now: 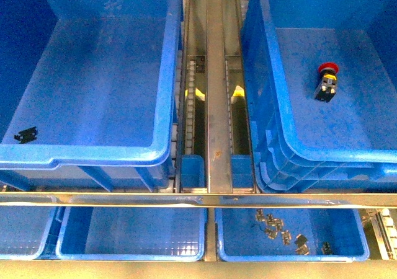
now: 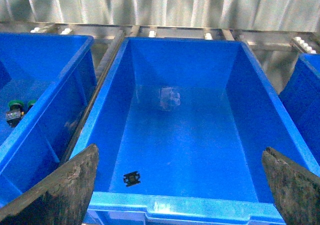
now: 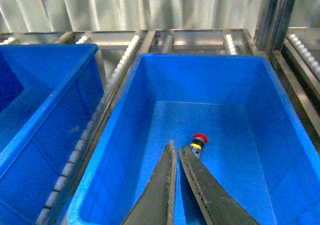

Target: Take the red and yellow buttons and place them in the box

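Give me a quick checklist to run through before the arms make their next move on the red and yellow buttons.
1. Red button inside the box: ok, it lies on the floor.
2. Yellow button located: cannot tell, no view shows one.
3. Right pincer empty: ok, fingers nearly together with nothing between them.
4. Left pincer open: ok, fingers wide apart above the other bin.
5. Green buttons out of the way: ok, they sit in a neighbouring bin.

Just one red-capped push button (image 1: 327, 80) here, with a yellow collar and a black contact block. It's lying on its side on the plain floor of the deep blue bin (image 1: 263, 74). The bin sits upright with a doubled rim.
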Available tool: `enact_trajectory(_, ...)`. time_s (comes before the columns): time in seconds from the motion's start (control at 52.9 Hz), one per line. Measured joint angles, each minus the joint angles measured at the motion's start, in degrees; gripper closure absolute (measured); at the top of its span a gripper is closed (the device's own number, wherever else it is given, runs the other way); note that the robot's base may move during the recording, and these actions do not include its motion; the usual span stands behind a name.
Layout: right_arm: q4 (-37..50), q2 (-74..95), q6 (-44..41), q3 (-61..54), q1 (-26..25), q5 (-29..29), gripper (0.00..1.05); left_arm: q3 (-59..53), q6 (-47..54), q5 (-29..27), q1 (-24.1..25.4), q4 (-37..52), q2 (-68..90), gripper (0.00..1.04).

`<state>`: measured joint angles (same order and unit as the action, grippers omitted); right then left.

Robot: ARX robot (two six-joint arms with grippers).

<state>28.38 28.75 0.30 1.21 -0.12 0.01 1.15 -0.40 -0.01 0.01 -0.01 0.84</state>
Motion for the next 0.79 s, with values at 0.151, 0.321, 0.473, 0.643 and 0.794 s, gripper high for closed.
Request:
enact_trajectory(0.151,-4.11,-4.42,0.0,0.0,0.0,0.0,1.01,0.0,0.0,0.0,0.0,0.0,0.0,0.08)
enact_trajectory(0.321,-8.76,-9.2,0.0,0.0,0.0,0.0,1.01,0.0,0.0,0.0,0.0,0.0,0.0,0.08)
enact_trajectory(0.473,-11.87,-12.39,0.02,0.0,0.02,0.0,1.01,0.0,0.0,0.0,0.0,0.0,0.0,0.08)
enact_trajectory(0.643,-14.8,-15.3,0.0,0.0,0.02,0.0,1.01,0.0,0.0,0.0,0.0,0.0,0.0,0.08)
enact_trajectory(0.794,-17.4,-17.86,0.0,0.0,0.0,0.0,1.01,0.0,0.0,0.0,0.0,0.0,0.0,0.08)
